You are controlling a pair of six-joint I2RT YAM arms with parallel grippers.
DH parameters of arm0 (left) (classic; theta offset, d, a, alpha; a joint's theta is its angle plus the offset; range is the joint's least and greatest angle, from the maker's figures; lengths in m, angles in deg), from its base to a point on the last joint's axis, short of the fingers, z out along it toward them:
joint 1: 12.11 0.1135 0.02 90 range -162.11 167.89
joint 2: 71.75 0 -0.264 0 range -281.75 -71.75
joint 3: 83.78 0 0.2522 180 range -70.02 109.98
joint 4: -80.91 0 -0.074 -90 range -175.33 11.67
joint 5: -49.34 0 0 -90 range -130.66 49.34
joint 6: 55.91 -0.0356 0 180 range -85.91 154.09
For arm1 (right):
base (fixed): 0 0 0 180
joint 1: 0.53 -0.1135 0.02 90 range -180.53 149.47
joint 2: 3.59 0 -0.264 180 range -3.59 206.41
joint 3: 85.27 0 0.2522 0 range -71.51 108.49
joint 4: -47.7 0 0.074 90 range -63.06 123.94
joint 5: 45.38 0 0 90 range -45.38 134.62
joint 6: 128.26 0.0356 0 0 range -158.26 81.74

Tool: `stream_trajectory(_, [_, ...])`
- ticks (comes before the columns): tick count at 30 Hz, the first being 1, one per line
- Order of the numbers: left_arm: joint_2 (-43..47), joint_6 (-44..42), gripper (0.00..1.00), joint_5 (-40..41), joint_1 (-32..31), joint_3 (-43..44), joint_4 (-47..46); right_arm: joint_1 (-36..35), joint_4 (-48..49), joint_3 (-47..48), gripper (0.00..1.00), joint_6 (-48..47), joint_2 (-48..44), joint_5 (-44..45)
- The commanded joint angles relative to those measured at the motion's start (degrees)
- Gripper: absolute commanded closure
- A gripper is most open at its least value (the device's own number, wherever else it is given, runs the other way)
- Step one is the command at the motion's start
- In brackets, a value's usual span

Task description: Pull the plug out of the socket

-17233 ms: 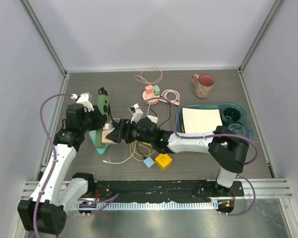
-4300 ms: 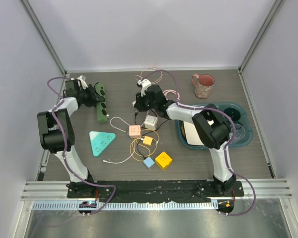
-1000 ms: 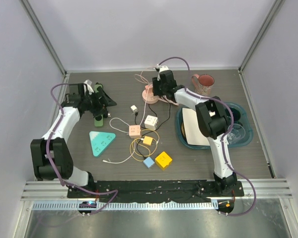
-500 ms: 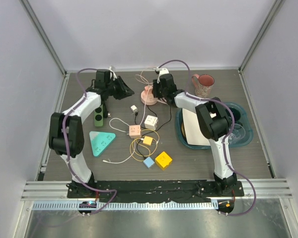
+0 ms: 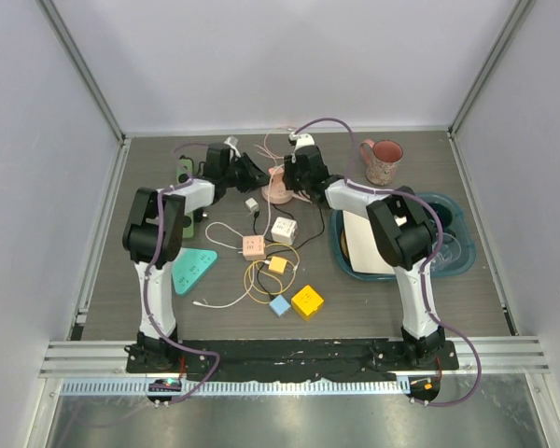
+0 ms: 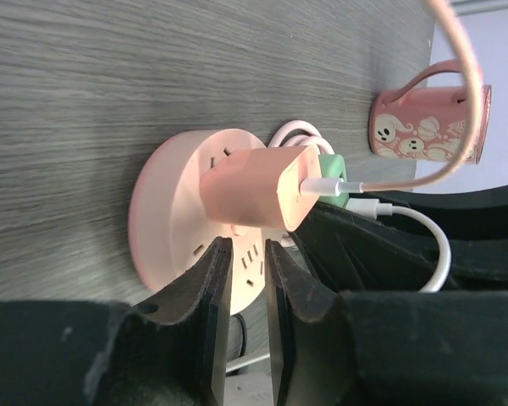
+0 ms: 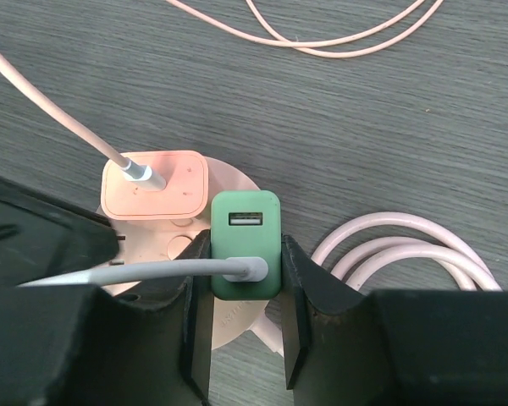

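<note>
A round pink socket (image 5: 278, 190) lies at the back middle of the table, with a pink plug (image 7: 152, 184) and a green plug (image 7: 246, 245) standing in it. My right gripper (image 7: 246, 258) is shut on the green plug, one finger on each side, and a white cable leaves the plug's face. My left gripper (image 6: 245, 254) reaches in from the left, shut with only a narrow slit between its fingers. Its tips are still moving, in the air just short of the socket and the pink plug (image 6: 254, 190). Nothing sits between them.
A pink mug (image 5: 383, 161) stands to the right. A teal tray (image 5: 463, 219) holds paper and cups. A coiled pink cable (image 7: 406, 254) lies beside the socket. Several small cube sockets (image 5: 283, 230) with tangled cables, a teal triangle (image 5: 191, 269) and a green power strip (image 5: 183, 171) lie nearer.
My left arm has swung right from the green power strip toward the pink socket, and its jaws have closed. My right gripper has tightened on the green plug.
</note>
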Motion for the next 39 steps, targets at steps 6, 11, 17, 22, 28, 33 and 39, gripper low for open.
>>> stream_trajectory(6, [-3.37,-1.46,0.77,2.41,-2.62,2.05,-1.94,-2.08,3.13,0.19,0.99,0.86,-4.50,1.89])
stream_trajectory(11, [-3.11,-6.12,0.79,15.48,-5.25,3.46,13.52,-2.52,3.04,0.62,0.99,0.95,-5.02,2.24])
stream_trajectory(17, [-5.30,-6.49,0.83,19.74,-6.31,1.28,19.43,-2.61,3.04,1.85,0.99,1.83,-5.81,1.63])
stream_trajectory(22, [-6.54,-6.75,0.84,21.93,-6.57,-1.10,18.65,-2.53,5.50,1.59,0.99,3.06,-7.31,0.92])
stream_trajectory(28, [-6.71,-7.19,0.83,22.37,-6.75,-0.23,20.22,-3.05,5.42,3.43,0.99,-0.71,-7.57,-1.10])
stream_trajectory(33, [-6.71,-7.27,0.83,22.99,-6.75,-0.14,20.14,-4.11,2.25,4.67,0.99,-6.16,-8.10,2.76])
stream_trajectory(39, [-6.89,-7.54,0.82,23.17,-6.75,0.30,20.48,-4.19,4.17,2.31,0.99,-8.01,-9.85,3.20])
